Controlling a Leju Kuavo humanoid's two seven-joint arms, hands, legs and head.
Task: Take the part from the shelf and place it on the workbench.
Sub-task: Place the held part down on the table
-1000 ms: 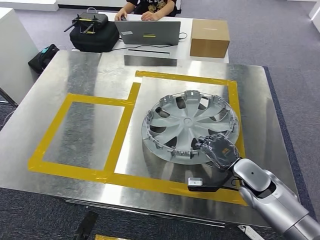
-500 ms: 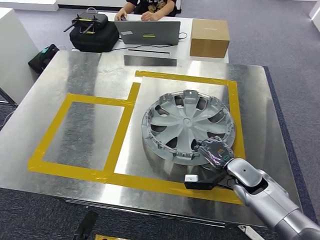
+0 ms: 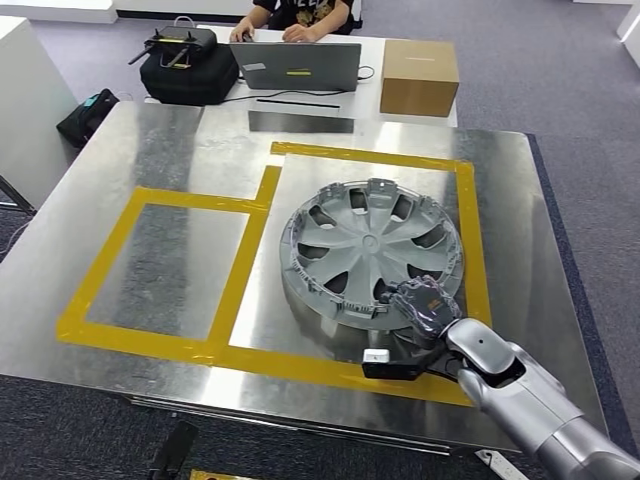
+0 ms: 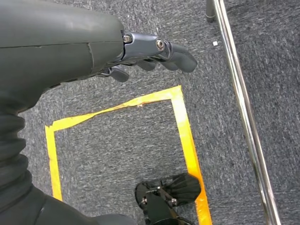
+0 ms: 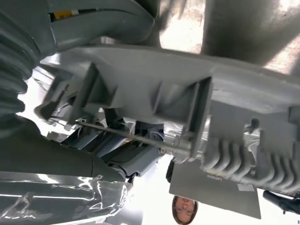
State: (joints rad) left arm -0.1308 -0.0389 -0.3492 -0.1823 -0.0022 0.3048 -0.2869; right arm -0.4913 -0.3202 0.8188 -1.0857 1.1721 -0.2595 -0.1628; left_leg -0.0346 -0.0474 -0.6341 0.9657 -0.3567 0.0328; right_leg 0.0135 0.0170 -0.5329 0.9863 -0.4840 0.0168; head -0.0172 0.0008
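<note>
The part is a grey hubcap (image 3: 370, 245) lying face down inside the larger yellow-taped rectangle (image 3: 466, 230) on the steel workbench (image 3: 151, 160). It sits slightly tilted, with a shadow under its near side. My right hand (image 3: 423, 308) grips the hubcap's near rim from the bench's front right. The right wrist view shows the hubcap's ribbed back and clips (image 5: 176, 93) close up. My left hand (image 4: 106, 47) hangs over the carpet, fingers loosely apart and holding nothing.
A smaller taped square (image 3: 170, 265) lies to the hubcap's left. Behind the bench a person (image 3: 302, 15) sits at a laptop (image 3: 296, 65), beside a cardboard box (image 3: 419, 75) and a black bag (image 3: 187, 65). A metal rail (image 4: 240, 112) and floor tape (image 4: 183, 126) lie below my left hand.
My right hand has carried the hubcap a little left and toward the near edge, lowering it closer to the bench surface.
</note>
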